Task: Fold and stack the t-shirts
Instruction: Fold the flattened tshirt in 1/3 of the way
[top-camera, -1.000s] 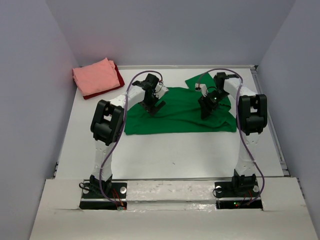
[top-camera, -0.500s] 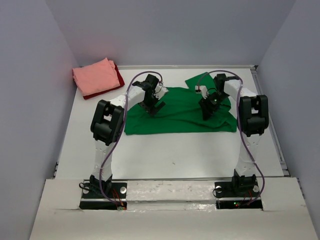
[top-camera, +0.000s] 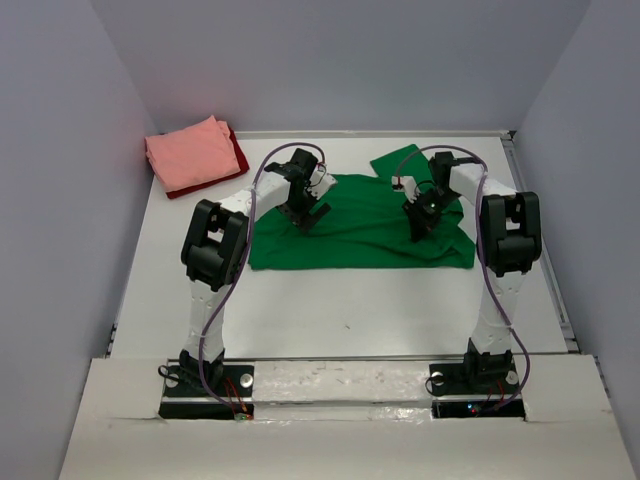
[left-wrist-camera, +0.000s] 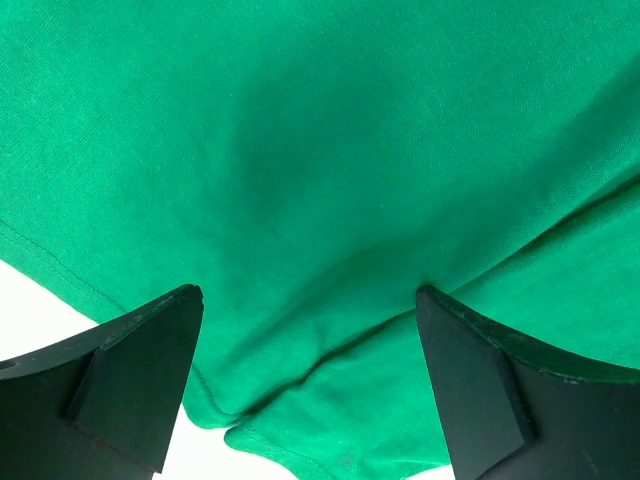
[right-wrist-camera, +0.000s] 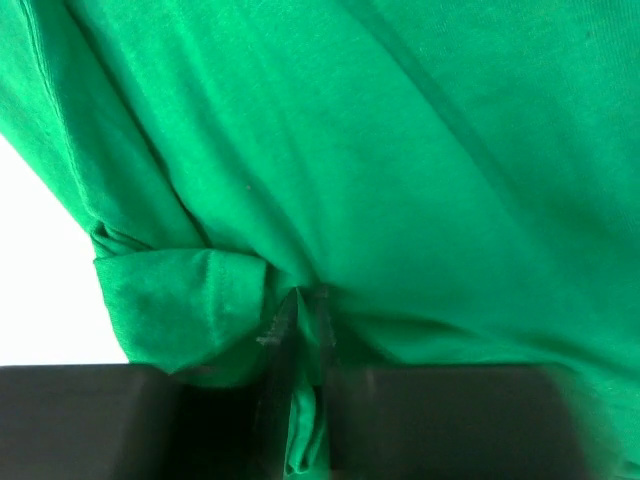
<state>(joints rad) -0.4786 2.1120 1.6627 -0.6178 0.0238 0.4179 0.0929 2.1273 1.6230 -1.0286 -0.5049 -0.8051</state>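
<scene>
Green t-shirt (top-camera: 350, 225) lies spread on the white table (top-camera: 330, 310) between our arms. The salmon pink t-shirt (top-camera: 190, 152) sits folded on the dark red t-shirt (top-camera: 238, 152) at the far left corner. We judge that a fold is starting. Our right gripper (right-wrist-camera: 300, 300) pinches a ridge of green cloth, and our left gripper (left-wrist-camera: 310, 300) hangs wide open over the left hem. The left should take a matching bite, then both should lift evenly. We see no container.
</scene>
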